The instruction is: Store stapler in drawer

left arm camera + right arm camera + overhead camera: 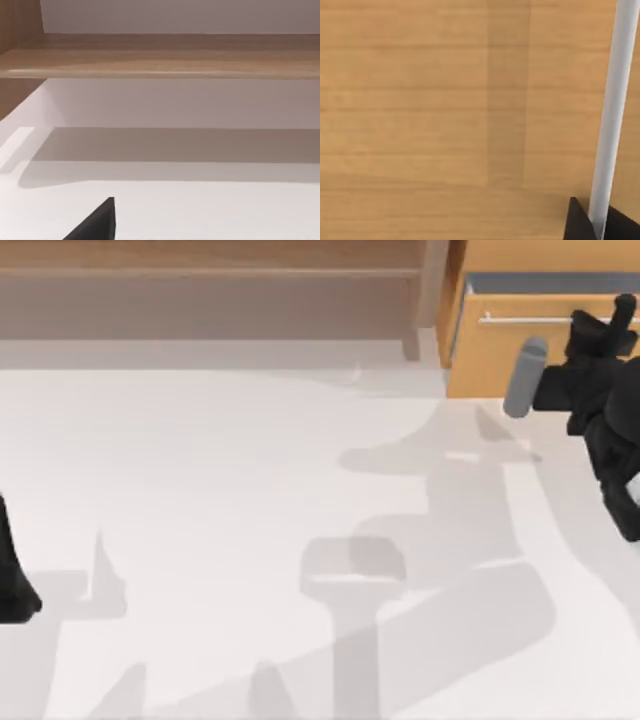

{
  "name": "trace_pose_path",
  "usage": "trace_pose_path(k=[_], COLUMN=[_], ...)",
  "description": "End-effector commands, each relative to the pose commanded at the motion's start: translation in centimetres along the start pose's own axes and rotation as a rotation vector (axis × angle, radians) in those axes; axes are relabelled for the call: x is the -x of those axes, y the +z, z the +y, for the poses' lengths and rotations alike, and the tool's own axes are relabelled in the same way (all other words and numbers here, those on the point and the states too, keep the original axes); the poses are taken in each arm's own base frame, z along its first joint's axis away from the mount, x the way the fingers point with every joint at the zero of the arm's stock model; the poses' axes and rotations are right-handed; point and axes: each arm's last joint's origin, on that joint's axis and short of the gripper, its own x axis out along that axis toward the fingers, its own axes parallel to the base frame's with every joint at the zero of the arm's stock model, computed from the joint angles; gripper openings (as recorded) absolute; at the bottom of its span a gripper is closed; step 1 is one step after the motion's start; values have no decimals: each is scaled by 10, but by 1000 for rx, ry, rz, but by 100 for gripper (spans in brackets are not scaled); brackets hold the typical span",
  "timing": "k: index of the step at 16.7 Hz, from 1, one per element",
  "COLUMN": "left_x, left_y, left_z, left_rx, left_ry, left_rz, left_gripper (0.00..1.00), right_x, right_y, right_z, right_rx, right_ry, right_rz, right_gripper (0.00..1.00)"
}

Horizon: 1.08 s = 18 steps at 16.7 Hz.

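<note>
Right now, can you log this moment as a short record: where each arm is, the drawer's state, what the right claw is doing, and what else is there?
right claw: at the thin silver bar handle of the light orange-brown wooden drawer, a finger on each side of the bar
drawer state: pulled slightly open, a dark gap behind its front
left arm: parked at the table's left edge
other items: brown-grey shelf unit at the back; white table
</note>
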Motion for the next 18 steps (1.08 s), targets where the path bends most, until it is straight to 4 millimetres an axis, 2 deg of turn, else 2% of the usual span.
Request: trace_pose_path(k=[7, 12, 18], left_x=[0, 0, 0], left_y=[0, 0, 0], left_z=[0, 0, 0], left_rx=[0, 0, 0], left_ry=[0, 0, 0], left_rz=[0, 0, 0], left_gripper=[100, 100, 100], right_x=[-45, -49, -49], right_y=[1, 1, 1], right_z=[1, 1, 1], right_rx=[1, 1, 1], right_ry=[7, 8, 8], right_rz=[-6, -6, -6], right_gripper=[0, 0, 45])
